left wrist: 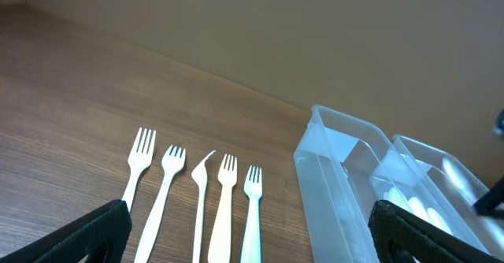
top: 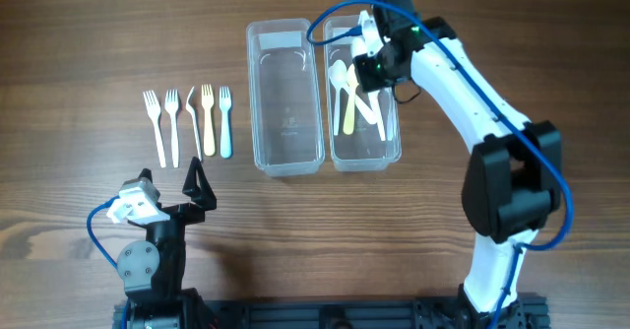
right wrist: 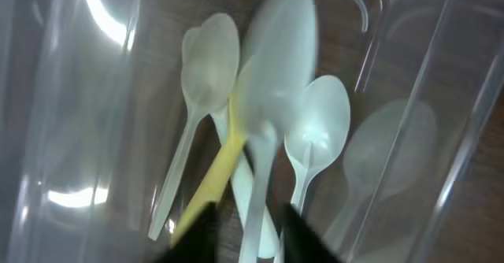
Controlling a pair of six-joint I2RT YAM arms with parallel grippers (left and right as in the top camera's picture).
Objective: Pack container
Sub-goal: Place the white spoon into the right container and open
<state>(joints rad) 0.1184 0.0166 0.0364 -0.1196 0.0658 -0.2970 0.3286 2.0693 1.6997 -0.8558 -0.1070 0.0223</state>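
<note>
Two clear containers stand side by side. The left container [top: 285, 147] [left wrist: 335, 192] holds nothing. The right container [top: 389, 152] [left wrist: 465, 188] holds several spoons [top: 346, 98]. My right gripper [top: 367, 71] [right wrist: 250, 212] hangs over it, its jaws a little apart. A blurred white spoon [right wrist: 277, 66] lies between them with wood showing beside its handle. Beneath it lie a cream spoon [right wrist: 209, 58], a yellow handle [right wrist: 219, 172] and another white spoon [right wrist: 319, 129]. Several forks [top: 187, 122] [left wrist: 197, 200] lie in a row left of the containers. My left gripper [top: 197, 183] [left wrist: 250, 214] is wide open, short of the forks.
The forks are white, cream and light blue, tines pointing away from me. Bare wooden table [top: 79, 63] surrounds them. The right arm [top: 463, 83] reaches in from the right side over the table's far half.
</note>
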